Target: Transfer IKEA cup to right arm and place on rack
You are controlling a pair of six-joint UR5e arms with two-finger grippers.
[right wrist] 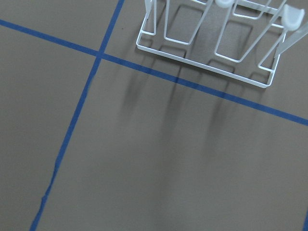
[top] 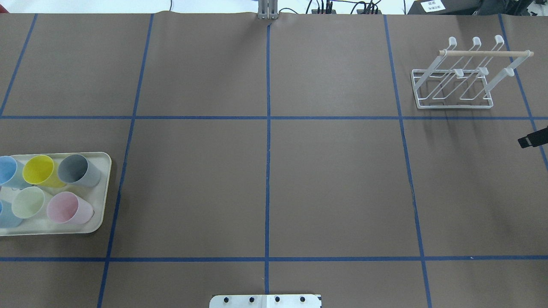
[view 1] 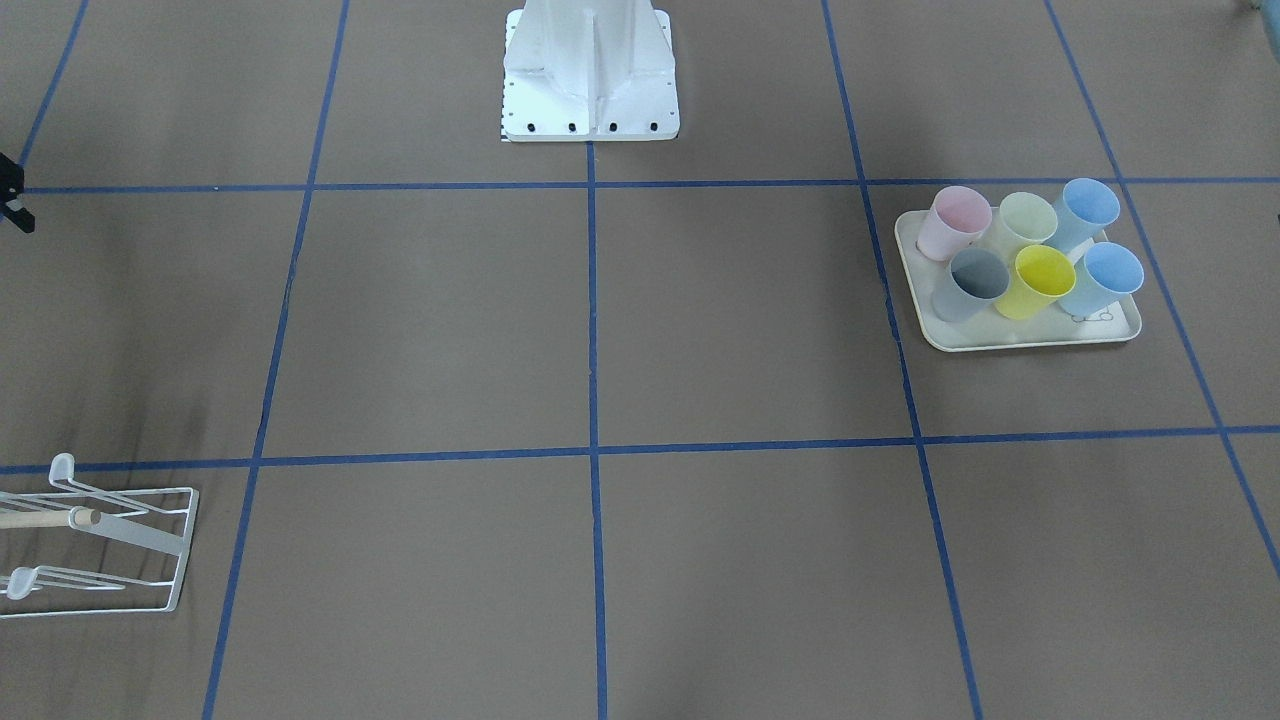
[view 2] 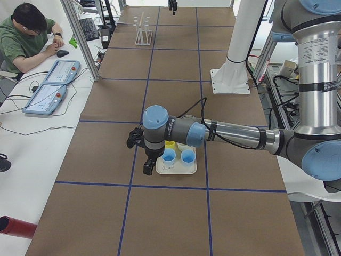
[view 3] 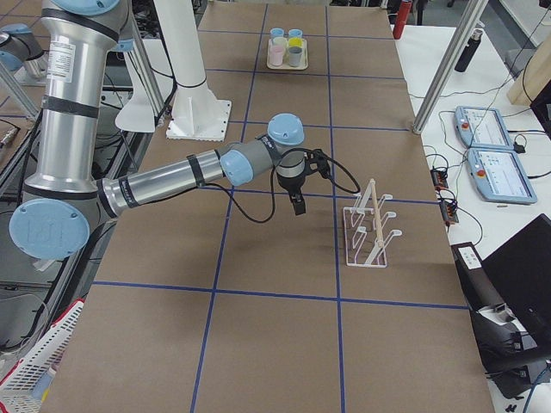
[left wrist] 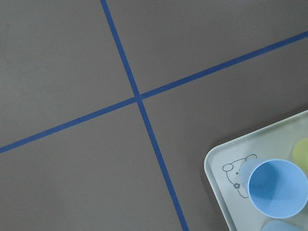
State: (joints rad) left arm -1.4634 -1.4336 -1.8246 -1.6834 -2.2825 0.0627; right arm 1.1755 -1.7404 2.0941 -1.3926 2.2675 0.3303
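Hovering just beside the cream tray [view 1: 1010,343], my left gripper [view 2: 149,168] should take the corner blue cup [view 1: 1105,278] from above — its neighbours crowd close. Six IKEA cups [view 1: 1040,283] stand there: two blue, one each pink, green, grey, yellow. One wire rack [top: 454,105] sits near the right gripper [view 3: 297,205] — both jaws' spread I cannot tell.

Brown table [top: 342,192] crossed by blue tape [top: 267,171]; cream tray [top: 106,171], lower left, carries pastel cups [top: 64,207] (one bright yellow); white rack [top: 458,72].
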